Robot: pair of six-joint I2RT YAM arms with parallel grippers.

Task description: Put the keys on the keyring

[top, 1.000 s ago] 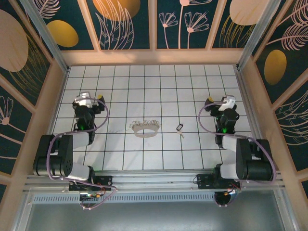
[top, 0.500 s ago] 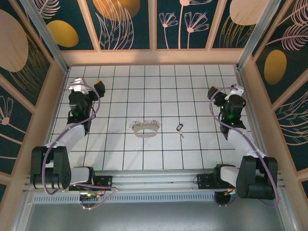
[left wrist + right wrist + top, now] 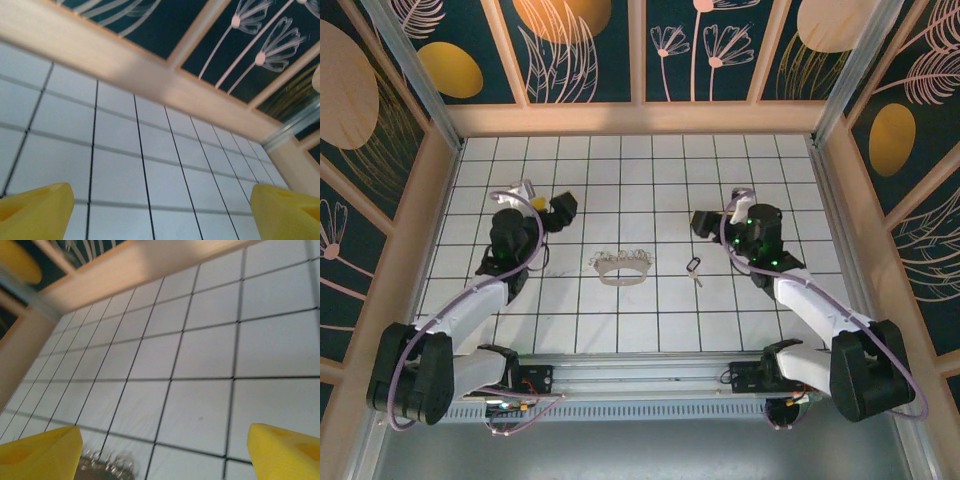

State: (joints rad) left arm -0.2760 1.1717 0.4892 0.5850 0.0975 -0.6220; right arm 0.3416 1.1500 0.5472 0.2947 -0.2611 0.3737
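The keyring [image 3: 620,266], a pale silvery loop with jagged pieces along its far edge, lies flat near the middle of the tiled floor. About one tile to its right lies the small black-headed key [image 3: 693,267]. My left gripper [image 3: 552,205] hangs open above the tiles, up and to the left of the keyring. My right gripper [image 3: 712,217] is open too, just beyond and to the right of the key. In the right wrist view, a blurred part of the keyring [image 3: 107,471] shows at the bottom edge beside the left yellow fingertip [image 3: 37,452]. Nothing sits between either pair of fingers.
White tiled floor [image 3: 650,190] with black grid lines, boxed in by pale wooden walls [image 3: 640,118] at the back and sides. A metal rail [image 3: 640,380] with both arm bases runs along the near edge.
Both arms have swung inward from the side walls toward the middle. The left gripper moved right and nearer the keyring, the right gripper moved left toward the key. Keyring and key lie still.
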